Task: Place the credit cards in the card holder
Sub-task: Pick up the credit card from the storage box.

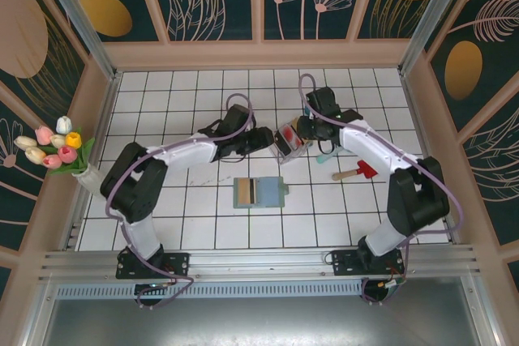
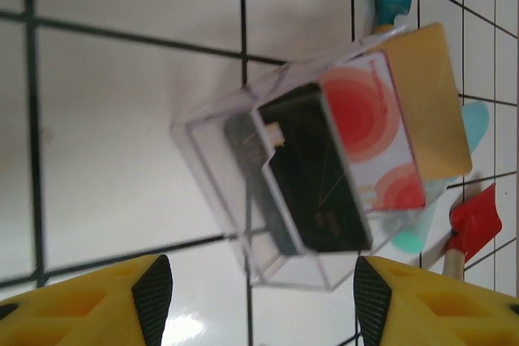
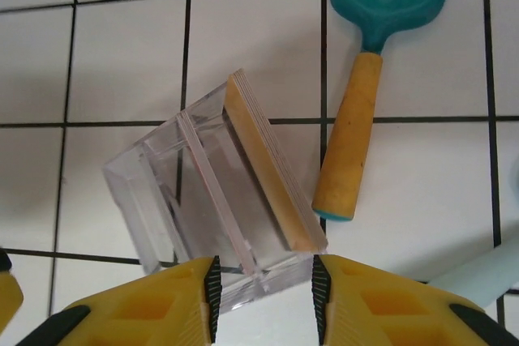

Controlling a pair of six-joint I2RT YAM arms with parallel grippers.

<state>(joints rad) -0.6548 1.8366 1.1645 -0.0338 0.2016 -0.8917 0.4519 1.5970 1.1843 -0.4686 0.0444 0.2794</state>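
Top external view: cards (image 1: 293, 140) stand in a clear tray (image 1: 280, 150) on the counter (image 1: 162, 95); the holder (image 1: 259, 192) lies open at 7 o'clock from it. Left hand (image 2: 259, 277) is open, facing the tray. Right hand (image 3: 265, 281) hovers part open above the tray, not yet gripping it. A squeeze on a slick corner may tip the tray and spill cards.

Bright even light; clear tray (image 2: 212, 169) slightly blurred.
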